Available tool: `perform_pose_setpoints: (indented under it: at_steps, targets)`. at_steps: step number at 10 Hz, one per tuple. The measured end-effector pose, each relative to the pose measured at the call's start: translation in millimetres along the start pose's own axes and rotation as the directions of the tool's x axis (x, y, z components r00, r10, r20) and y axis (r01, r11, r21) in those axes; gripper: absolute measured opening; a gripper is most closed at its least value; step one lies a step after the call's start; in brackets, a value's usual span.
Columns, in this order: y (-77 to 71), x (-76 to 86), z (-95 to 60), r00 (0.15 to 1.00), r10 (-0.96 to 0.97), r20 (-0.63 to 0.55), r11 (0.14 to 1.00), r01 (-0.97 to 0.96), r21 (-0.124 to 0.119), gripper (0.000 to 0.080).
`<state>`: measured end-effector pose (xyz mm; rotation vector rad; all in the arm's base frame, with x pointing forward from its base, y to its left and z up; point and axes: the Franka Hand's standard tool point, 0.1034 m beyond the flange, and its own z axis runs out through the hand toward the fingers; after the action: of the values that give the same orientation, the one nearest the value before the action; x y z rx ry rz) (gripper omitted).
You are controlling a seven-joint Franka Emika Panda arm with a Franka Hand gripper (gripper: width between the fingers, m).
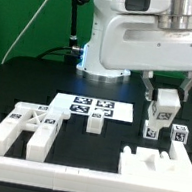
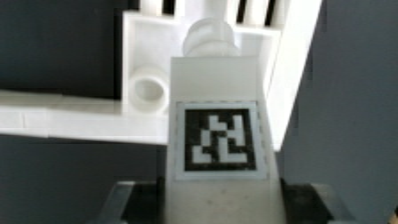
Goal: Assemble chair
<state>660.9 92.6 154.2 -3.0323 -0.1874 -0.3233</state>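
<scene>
1. Jaws. The gripper (image 1: 165, 103) hangs at the exterior view's right with its jaws partly apart, clamped on an upright white post (image 1: 162, 113), one finger on each side face. The post is a loose chair part.

2. View differences.
- The wrist view shows the grip up close. Two dark fingers (image 2: 139, 198) flank the post (image 2: 217, 90) at its near end, with no gap visible on either side. The post's tag (image 2: 219, 135) faces the camera.
- Only the wrist view shows a white part with a round hole (image 2: 143, 95) just beyond the post. Whether the post touches it cannot be told.
- Only the exterior view shows the arm and most of the other parts. The post's lower end lies close above or behind the wide part, and contact cannot be told.

3. Surroundings, outward from the jaws.
- A small tagged part (image 1: 179, 135) stands just beside the post, toward the exterior view's right.
- A wide notched part (image 1: 158, 165) lies in front of the post, near the rail (image 1: 71, 170).
- A small cube (image 1: 95, 124) stands in front of the marker board (image 1: 92, 108), at mid-table.
- A tagged frame (image 1: 23, 127) lies at the exterior view's left, well apart from the gripper.

4. Obstruction. In the wrist view the post covers only a central strip of the scene behind it.
</scene>
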Motion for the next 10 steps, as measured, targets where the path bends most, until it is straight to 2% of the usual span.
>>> perform_pose_setpoints:
  at_steps: [1,2,3,6,7,8,10]
  targets:
    - [-6.5,13.0,1.6,0.995,-0.003,-0.099,1.0,0.003,-0.001,0.0285]
    - [-10.7,17.0,4.5,0.974,-0.004,-0.226,1.0,0.002,-0.006,0.0285]
    - [-8.2,10.7,7.9,0.963,-0.012,-0.27,1.0,0.008,-0.016,0.0285]
    - [-5.1,10.6,10.7,0.94,-0.02,-0.341,1.0,0.011,-0.028,0.0286]
    - [-3.1,-1.8,17.2,0.925,-0.038,-0.378,0.999,0.024,-0.044,0.0286]
    - [-7.0,-15.4,24.3,0.927,-0.044,-0.371,0.999,0.03,-0.045,0.0286]
    - [-9.3,-19.2,28.4,0.923,-0.049,-0.381,0.998,0.033,-0.046,0.0286]
